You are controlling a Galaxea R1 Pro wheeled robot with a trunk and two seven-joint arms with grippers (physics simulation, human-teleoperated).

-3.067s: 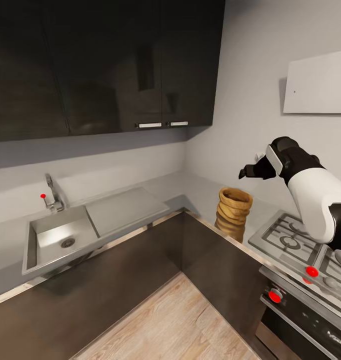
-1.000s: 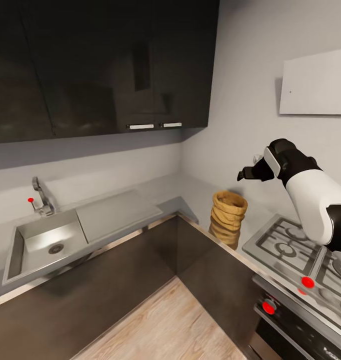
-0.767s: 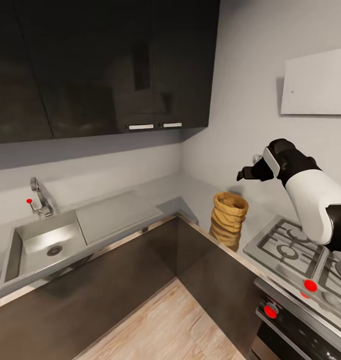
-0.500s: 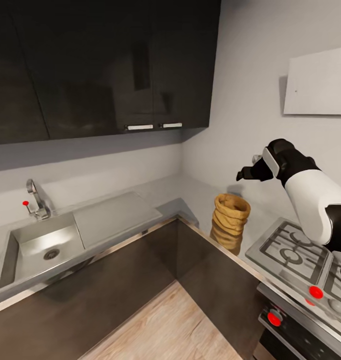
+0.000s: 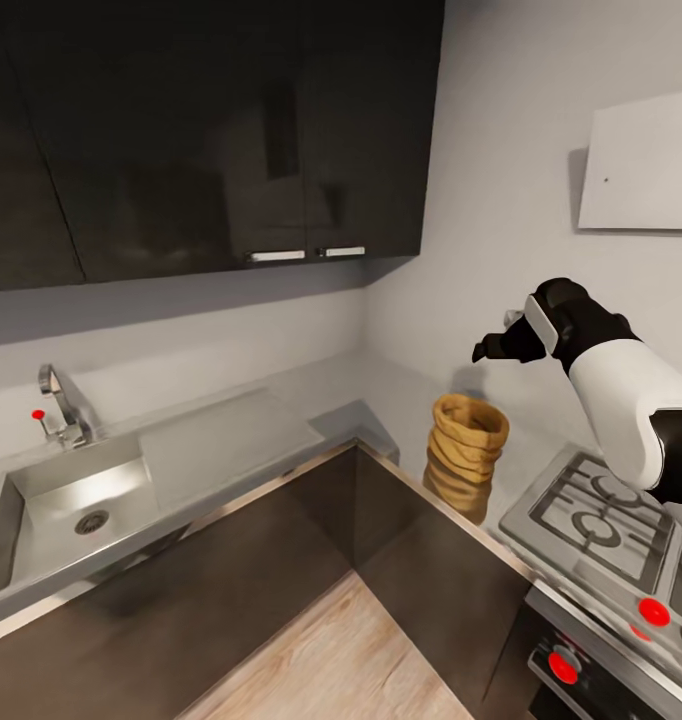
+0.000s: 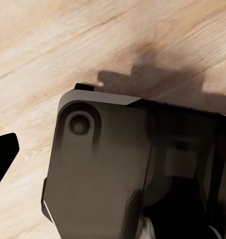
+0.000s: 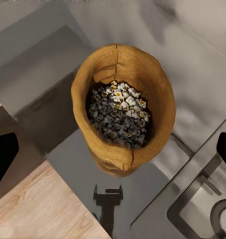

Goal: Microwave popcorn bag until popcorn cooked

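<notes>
The popcorn bag (image 5: 466,455), a tan crumpled sack, stands upright on the grey countertop (image 5: 381,392) by the inner corner, next to the gas hob. My right gripper (image 5: 491,348) hangs open in the air above and slightly behind it, touching nothing. In the right wrist view I look straight down into the popcorn bag (image 7: 125,117), where whitish and dark popcorn (image 7: 118,113) kernels lie; the right gripper (image 7: 114,155) has its fingertips (image 7: 3,159) spread to both edges. One left fingertip (image 6: 2,157) shows over wood floor, far out to the side. The microwave is out of view.
A gas hob (image 5: 601,510) over an oven with red knobs (image 5: 653,612) stands right of the bag. A steel sink (image 5: 71,500) with tap sits at the left. Glossy black wall cabinets (image 5: 231,130) hang above. My dark base (image 6: 123,169) stands on the wood floor (image 5: 331,660).
The whole view has shifted, so the sink slid leftward and the hob lower right: the camera moved. The bag stays put and my right gripper still hovers open above it.
</notes>
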